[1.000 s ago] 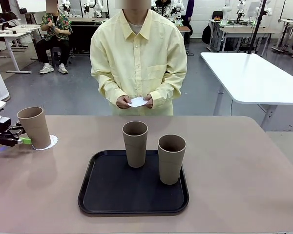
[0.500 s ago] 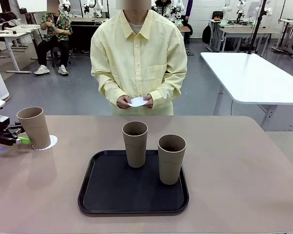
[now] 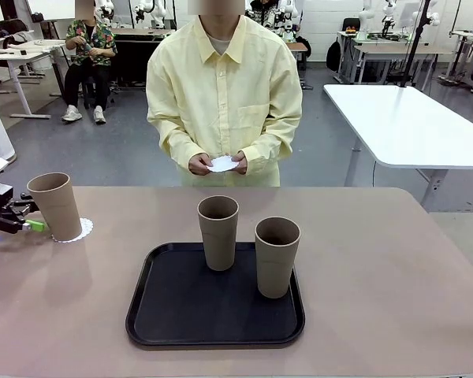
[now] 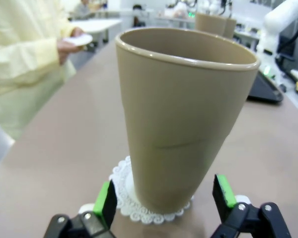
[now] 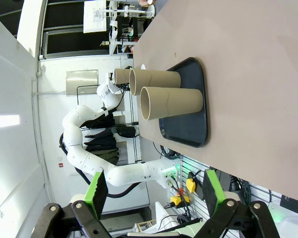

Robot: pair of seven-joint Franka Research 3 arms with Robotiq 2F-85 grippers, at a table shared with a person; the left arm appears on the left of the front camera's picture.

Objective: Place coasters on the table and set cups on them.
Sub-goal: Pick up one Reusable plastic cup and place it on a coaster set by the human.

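Observation:
One cup (image 3: 55,206) stands upright on a lacy white coaster (image 3: 77,231) at the far left of the table (image 3: 378,276). My left gripper (image 3: 27,224) is open just left of it. In the left wrist view that cup (image 4: 181,124) rises from its coaster (image 4: 120,178), and the green pads (image 4: 108,201) flank its base without touching. Two more cups (image 3: 218,232) (image 3: 277,256) stand on the black tray (image 3: 165,315). The person holds another coaster (image 3: 222,164) in both hands. My right gripper (image 5: 155,191) is open and empty, off the table's right end.
The black tray sits mid-table near the robot's edge. The person stands at the far side, hands above the table's edge. A white table (image 3: 410,126) stands behind at the right. Bare tabletop lies to the right of the tray and between tray and left cup.
My left gripper has drawn back a little to the left, away from the cup on its coaster. Cups, tray and the person's hands have stayed put.

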